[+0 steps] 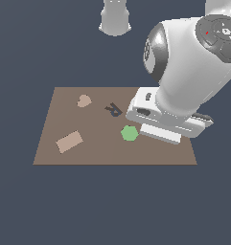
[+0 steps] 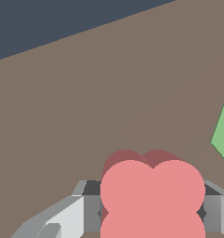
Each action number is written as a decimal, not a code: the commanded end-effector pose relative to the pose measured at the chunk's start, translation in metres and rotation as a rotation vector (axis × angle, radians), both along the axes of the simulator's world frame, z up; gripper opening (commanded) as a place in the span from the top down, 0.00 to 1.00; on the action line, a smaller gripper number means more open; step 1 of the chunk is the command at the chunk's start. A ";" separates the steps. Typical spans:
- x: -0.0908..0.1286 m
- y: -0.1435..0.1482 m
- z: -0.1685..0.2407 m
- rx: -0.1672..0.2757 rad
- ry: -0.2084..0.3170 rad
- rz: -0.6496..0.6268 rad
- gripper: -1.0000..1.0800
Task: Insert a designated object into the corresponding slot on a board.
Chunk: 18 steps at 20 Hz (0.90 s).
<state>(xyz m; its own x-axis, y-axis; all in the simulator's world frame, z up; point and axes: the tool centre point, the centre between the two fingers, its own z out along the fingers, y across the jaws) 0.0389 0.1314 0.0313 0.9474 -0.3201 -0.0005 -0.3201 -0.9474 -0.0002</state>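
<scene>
On the board (image 1: 88, 153), a green hexagon (image 1: 130, 133) sits just beside the gripper (image 2: 153, 211), whose fingers (image 2: 92, 209) are closed on the pink piece (image 2: 153, 195), held between them.

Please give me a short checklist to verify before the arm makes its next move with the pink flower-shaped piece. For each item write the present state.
1. Piece in the gripper: ok. In the wrist view the pink flower-shaped piece sits between the fingers.
2. Piece lifted off the brown board: cannot tell.
3. Matching slot located: not ok. No lobed recess shows in either view; the arm hides part of the board.
4. Green hexagon apart from the piece: ok, it lies to one side in the wrist view.
5. Dark R-shaped mark is not the target: ok, outline differs.
6. Tan rectangle out of the way: ok, far across the board.
</scene>
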 end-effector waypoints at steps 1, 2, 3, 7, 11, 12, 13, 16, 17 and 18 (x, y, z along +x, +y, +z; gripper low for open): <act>-0.002 -0.004 0.001 0.000 -0.001 -0.060 1.00; -0.004 -0.005 0.001 0.000 -0.001 -0.088 1.00; -0.005 -0.007 0.001 0.000 -0.001 -0.117 1.00; -0.012 -0.014 0.002 0.000 -0.001 -0.251 1.00; -0.022 -0.021 0.003 0.000 -0.001 -0.410 1.00; -0.024 -0.022 0.003 0.000 -0.001 -0.453 1.00; -0.027 -0.024 0.004 0.000 -0.001 -0.498 1.00; -0.036 -0.028 0.005 0.001 -0.001 -0.630 1.00; -0.040 -0.029 0.005 0.001 -0.001 -0.674 1.00; -0.043 -0.030 0.005 0.001 -0.001 -0.717 1.00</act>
